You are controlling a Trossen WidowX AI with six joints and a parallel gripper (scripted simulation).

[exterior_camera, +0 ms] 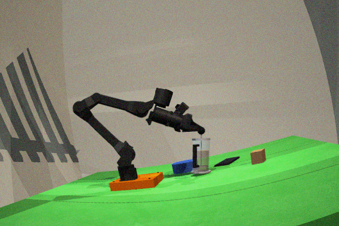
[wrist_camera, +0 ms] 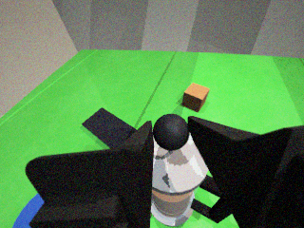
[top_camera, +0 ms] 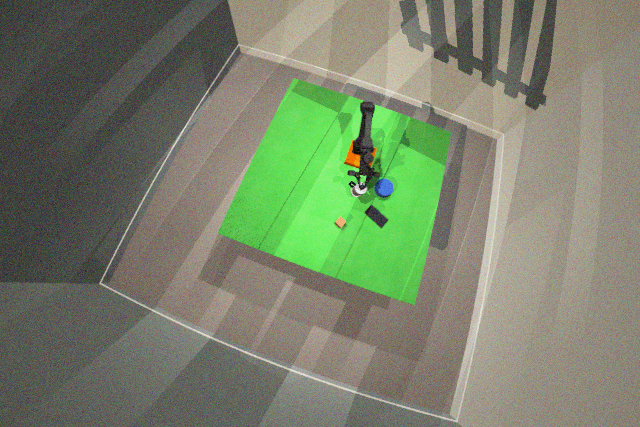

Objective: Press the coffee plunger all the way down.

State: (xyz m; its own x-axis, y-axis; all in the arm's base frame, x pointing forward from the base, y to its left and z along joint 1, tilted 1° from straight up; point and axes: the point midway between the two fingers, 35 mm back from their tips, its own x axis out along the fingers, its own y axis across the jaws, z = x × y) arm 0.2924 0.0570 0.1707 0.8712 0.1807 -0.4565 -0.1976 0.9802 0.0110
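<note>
The coffee press (top_camera: 357, 190) (exterior_camera: 203, 156) (wrist_camera: 173, 204) stands upright on the green mat, a clear beaker with brown content, a pale base and a black handle. Its plunger knob, a black ball (exterior_camera: 201, 130) (wrist_camera: 171, 131), sits a little above the rim, with a short piece of thin rod showing between them in the exterior view. My gripper (top_camera: 361, 185) (exterior_camera: 200, 129) (wrist_camera: 169, 123) is shut on the knob, one finger on each side of it in the wrist view. The arm reaches down to it at a slant.
A blue round block (top_camera: 384, 187) (exterior_camera: 181, 166) (wrist_camera: 28, 214) stands close beside the press. A flat black slab (top_camera: 376, 216) (exterior_camera: 227, 161) (wrist_camera: 108, 127) and an orange-brown cube (top_camera: 340, 222) (exterior_camera: 258, 156) (wrist_camera: 195, 97) lie beyond it. The arm's orange base (top_camera: 353, 157) (exterior_camera: 136, 184) is behind.
</note>
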